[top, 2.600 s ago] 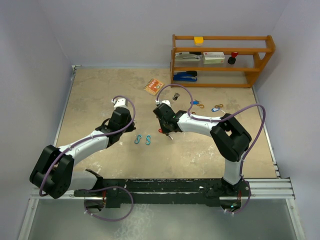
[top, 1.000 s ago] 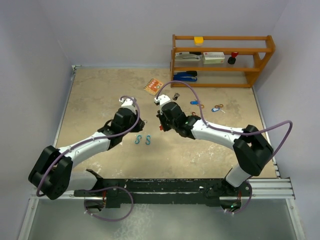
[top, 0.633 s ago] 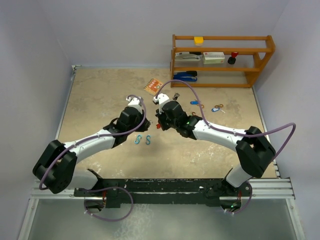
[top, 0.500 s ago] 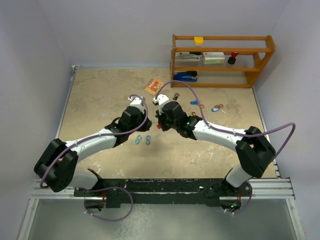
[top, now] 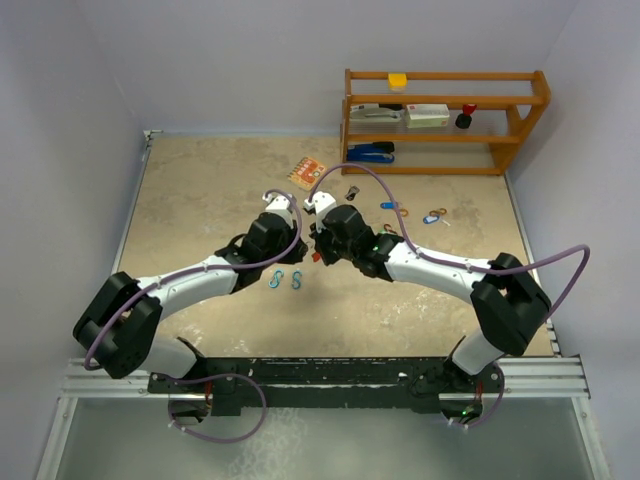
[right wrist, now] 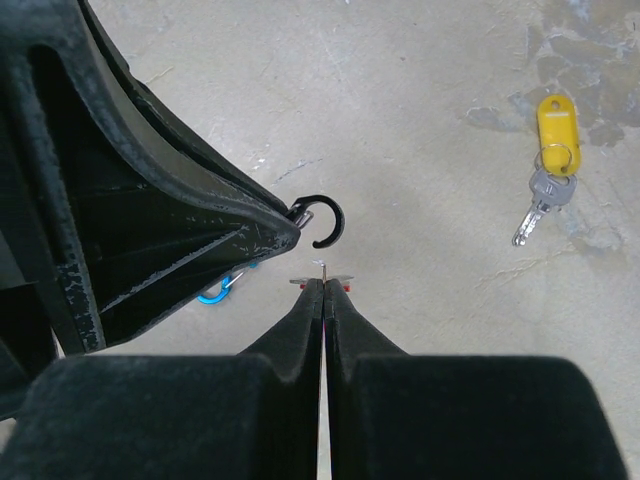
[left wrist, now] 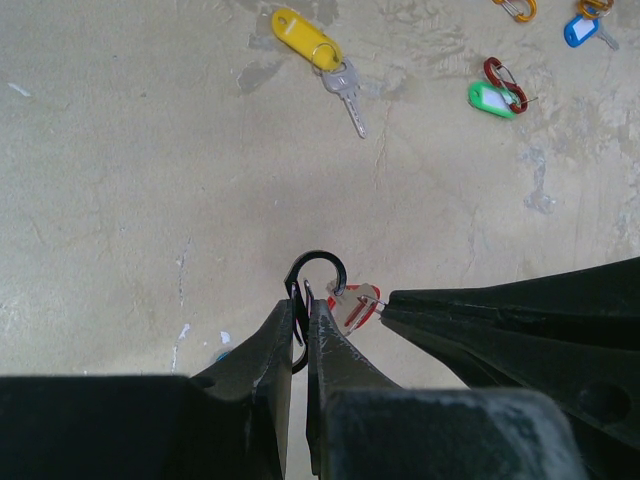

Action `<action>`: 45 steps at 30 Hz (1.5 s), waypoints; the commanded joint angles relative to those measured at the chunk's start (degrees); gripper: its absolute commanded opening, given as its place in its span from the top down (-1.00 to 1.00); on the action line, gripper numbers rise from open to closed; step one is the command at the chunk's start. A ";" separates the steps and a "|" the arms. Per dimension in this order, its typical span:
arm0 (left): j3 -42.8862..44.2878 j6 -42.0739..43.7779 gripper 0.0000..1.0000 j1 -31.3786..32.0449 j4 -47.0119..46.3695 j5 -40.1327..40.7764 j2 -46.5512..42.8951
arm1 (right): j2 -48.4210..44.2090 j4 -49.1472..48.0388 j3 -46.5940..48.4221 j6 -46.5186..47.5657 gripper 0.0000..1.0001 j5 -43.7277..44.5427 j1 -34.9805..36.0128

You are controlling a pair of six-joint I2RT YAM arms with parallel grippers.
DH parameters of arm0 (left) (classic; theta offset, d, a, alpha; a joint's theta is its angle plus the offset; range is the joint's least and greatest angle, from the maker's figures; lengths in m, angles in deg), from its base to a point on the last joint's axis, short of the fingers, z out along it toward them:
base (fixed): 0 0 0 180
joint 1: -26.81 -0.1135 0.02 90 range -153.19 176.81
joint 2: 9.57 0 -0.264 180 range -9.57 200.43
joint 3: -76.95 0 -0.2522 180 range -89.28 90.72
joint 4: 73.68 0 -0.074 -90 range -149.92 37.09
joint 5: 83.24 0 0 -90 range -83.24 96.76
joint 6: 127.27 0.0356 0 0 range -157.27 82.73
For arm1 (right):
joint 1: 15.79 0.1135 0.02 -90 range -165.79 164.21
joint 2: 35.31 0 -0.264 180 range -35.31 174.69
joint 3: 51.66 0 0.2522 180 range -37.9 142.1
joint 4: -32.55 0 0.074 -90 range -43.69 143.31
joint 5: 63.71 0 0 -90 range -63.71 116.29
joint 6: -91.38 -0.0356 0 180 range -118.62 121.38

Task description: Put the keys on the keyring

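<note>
The left gripper point(left wrist: 303, 303) is pinching the black keyring point(left wrist: 318, 256). The right gripper point(right wrist: 323, 290) is pinching the red-tagged key point(left wrist: 352, 305), holding it just beside the ring's open end.

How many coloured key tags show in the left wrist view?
4: yellow tag upper centre, green tag upper right, blue tag top-right corner, red tag by the black hook. Others possibly hidden.

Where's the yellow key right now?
In the left wrist view, the yellow key lies flat on the table near the top edge, left of the green tag and beyond the black keyring.
</note>
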 commanded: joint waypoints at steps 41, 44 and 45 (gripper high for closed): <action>2.48 1.26 1.00 1.33 -3.32 -2.05 -0.23 | -2.79 -6.20 -1.96 0.62 1.00 -0.30 0.51; 2.21 1.29 1.00 1.33 -3.12 -1.96 -0.69 | -2.85 -6.17 -2.03 0.69 1.00 -0.16 0.51; 2.17 1.24 1.00 1.34 -3.04 -1.96 -0.89 | -2.85 -6.07 -2.04 0.66 1.00 -0.02 0.51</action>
